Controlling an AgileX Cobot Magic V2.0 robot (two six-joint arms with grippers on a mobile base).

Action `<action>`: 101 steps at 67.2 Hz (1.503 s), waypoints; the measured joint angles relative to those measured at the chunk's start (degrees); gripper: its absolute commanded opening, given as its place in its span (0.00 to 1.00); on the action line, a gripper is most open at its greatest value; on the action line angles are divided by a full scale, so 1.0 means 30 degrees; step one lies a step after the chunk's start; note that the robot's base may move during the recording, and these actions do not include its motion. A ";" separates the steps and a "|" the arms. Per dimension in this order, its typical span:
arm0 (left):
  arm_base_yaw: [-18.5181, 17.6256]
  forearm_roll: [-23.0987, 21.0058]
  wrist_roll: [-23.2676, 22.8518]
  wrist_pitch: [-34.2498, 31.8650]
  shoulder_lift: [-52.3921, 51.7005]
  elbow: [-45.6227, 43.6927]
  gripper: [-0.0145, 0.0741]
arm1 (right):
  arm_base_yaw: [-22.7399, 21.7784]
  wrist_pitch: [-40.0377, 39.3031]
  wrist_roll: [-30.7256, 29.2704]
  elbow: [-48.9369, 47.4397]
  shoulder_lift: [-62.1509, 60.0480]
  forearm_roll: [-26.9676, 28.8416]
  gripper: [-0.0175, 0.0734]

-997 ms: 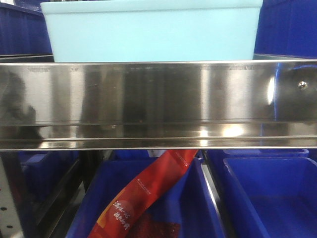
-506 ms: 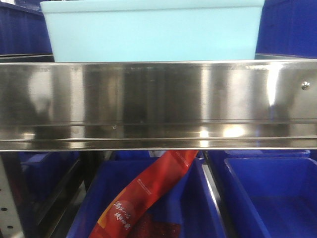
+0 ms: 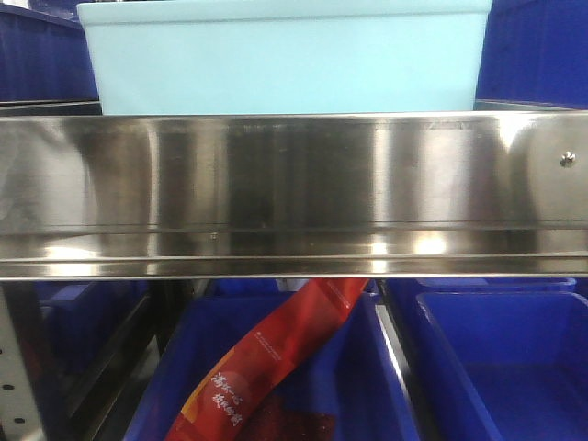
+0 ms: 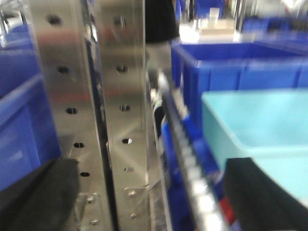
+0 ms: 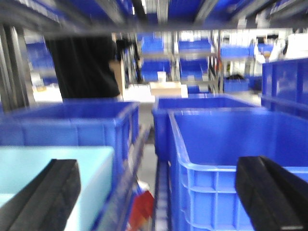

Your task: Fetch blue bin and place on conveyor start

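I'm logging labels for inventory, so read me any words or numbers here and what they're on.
Red packet in the dark crate: white characters and a thin pale line of print, both too blurred to read.
No text shows on the blue bin or the steel rail.

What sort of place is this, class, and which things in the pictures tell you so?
Most likely a warehouse or factory storeroom. Rows of dark blue bins stand near and far, and the shelving is industrial, with a shiny steel rail and a perforated upright.
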 measured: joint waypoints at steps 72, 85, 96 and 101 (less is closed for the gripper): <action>-0.5501 0.1409 -0.4560 1.3573 2.3432 -2.2952 0.82 | 0.4621 1.6426 0.2416 -2.4709 2.5610 -0.1556 0.81; -0.4887 0.1419 -0.4592 1.3786 2.5092 -2.2958 0.82 | 0.4621 1.6578 0.2567 -2.4758 2.7931 -0.1518 0.81; -0.4715 0.1453 -0.4605 1.3786 2.6253 -2.2958 0.82 | 0.4621 1.6612 0.2601 -2.4758 2.9275 -0.0781 0.81; -0.4683 0.1414 -0.4605 1.3786 2.6683 -2.2990 0.82 | 0.4621 1.6589 0.2601 -2.4758 2.9750 -0.0515 0.81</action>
